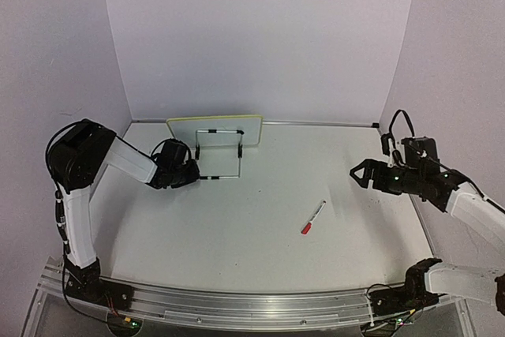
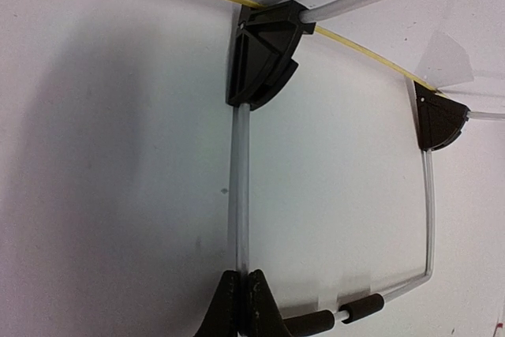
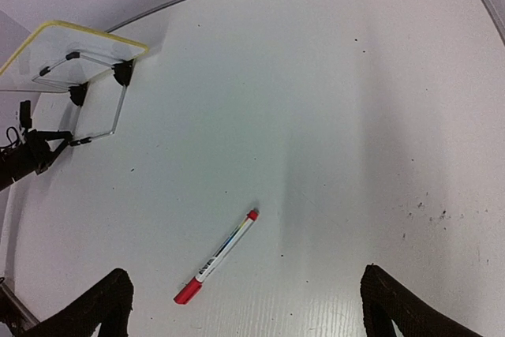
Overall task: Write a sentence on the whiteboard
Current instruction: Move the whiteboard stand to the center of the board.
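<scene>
As the whiteboard shows its back, its front is hidden.

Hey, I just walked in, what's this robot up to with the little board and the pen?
The left gripper is shut on the wire stand of the whiteboard, near the stand's front corner, seemingly steadying the board at the back of the table. The right gripper hangs open above the table's right side, holding nothing. A red-capped marker lies on the table, right of centre, with neither gripper on it. No writing shows on the board from these views.
</scene>
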Controlling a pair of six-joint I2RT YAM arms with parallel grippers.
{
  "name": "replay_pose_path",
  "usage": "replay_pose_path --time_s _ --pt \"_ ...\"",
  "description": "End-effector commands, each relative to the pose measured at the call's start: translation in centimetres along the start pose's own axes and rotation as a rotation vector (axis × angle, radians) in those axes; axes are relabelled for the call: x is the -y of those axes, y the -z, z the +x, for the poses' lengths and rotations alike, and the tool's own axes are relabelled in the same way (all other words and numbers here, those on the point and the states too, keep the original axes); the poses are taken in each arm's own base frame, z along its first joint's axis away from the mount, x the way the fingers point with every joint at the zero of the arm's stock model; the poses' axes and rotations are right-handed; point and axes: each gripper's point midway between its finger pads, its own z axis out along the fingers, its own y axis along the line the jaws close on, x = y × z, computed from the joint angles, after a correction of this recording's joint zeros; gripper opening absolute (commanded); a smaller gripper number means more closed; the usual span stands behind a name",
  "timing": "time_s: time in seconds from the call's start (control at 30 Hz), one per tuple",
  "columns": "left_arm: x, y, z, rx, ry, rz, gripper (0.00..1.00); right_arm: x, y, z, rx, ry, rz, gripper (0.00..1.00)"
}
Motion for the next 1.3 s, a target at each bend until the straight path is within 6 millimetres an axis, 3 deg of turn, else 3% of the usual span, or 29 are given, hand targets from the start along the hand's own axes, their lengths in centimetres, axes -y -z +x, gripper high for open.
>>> replay_pose_path --time_s 0.0,0.37,0.57,0.67,0.87,0.97,1.1,1.27 --pt "0.2 1.3 8.4 -0.276 -0.129 0.078 0.00 -1.7 0.0 -1.8 0.073 0.015 -0.029 0.96" --pt "1.9 3.9 9.6 -0.398 -0.483 0.221 0.00 -3.4 -0.8 -1.3 0.035 0.072 -0.063 0.96" --pt "2.3 3.8 9.8 -0.440 -0.534 0.240 0.01 -6.9 -1.2 -0.7 0.003 0.184 -0.144 0.96" --pt "2.4 3.8 8.8 -0.411 -0.514 0.234 0.08 -9.0 -1.4 -0.5 -0.001 0.251 -0.175 0.97" --pt "3.3 5.2 6.3 -0.316 -0.431 0.233 0.36 -12.4 -2.9 -0.7 0.008 0.277 -0.262 0.97" --pt "3.6 6.4 4.9 -0.264 -0.355 0.216 0.45 -12.0 -3.9 -1.8 0.034 0.246 -0.209 0.96" --pt "2.5 7.9 3.9 -0.208 -0.177 0.150 0.52 -10.4 -4.5 -4.2 0.092 0.194 -0.110 0.93" --pt "2.2 8.6 5.0 -0.211 0.068 0.180 0.57 -9.0 -6.4 -6.5 0.093 0.107 -0.067 0.93"
